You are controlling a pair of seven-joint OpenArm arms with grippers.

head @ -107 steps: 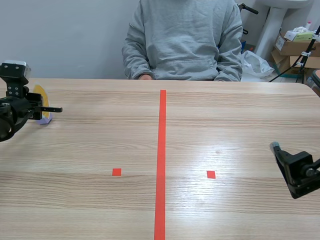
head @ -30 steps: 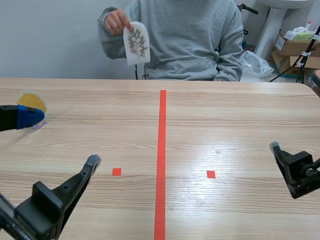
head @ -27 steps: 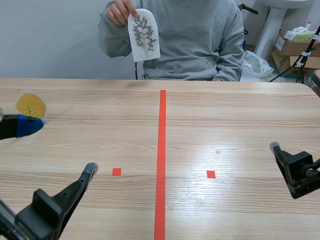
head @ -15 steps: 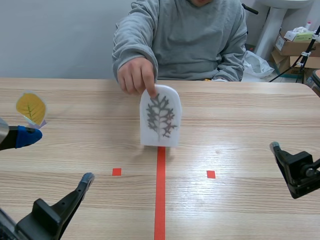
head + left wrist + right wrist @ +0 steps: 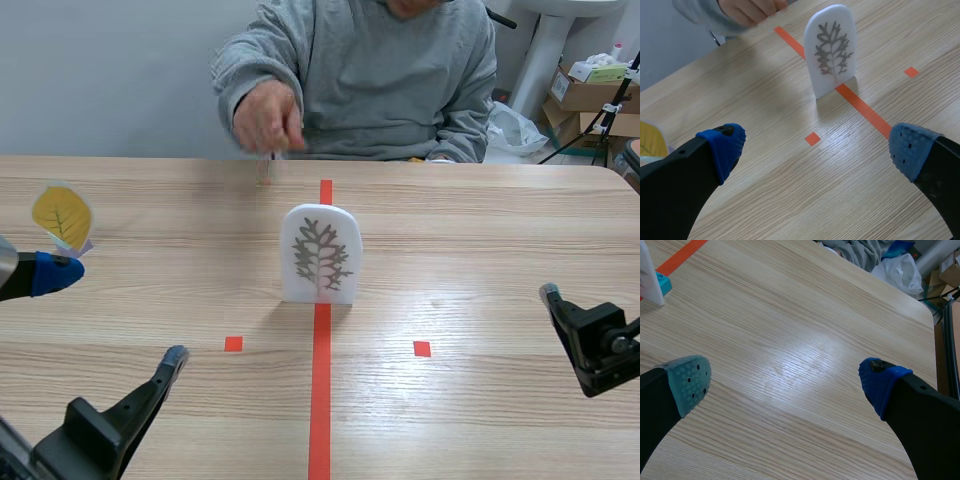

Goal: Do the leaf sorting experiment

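A white arched card with a grey branching leaf [image 5: 320, 255] stands upright on the red tape line at mid-table. In the left wrist view this leaf card [image 5: 832, 50] is well ahead of my open left gripper [image 5: 817, 145], which has nothing between its blue pads. A card with a yellow leaf [image 5: 62, 217] stands at the table's far left, just beyond my left gripper [image 5: 118, 313]. Low at the right edge my right gripper [image 5: 590, 345] stands open and holds nothing. In the right wrist view the right gripper [image 5: 786, 382] is over bare wood, and the card's edge on a teal base [image 5: 662, 284] shows far off to one side.
A person in a grey sweatshirt sits across the table, one hand [image 5: 265, 115] raised above the far edge behind the card. Small red squares [image 5: 233, 344] [image 5: 422, 349] mark the wood either side of the line. Boxes and a white bag [image 5: 510, 125] lie off the table at back right.
The person brought the grey leaf card down, stood it on the red line and drew the hand back toward the far edge. My left gripper moved and opened; the right one stayed open and still.
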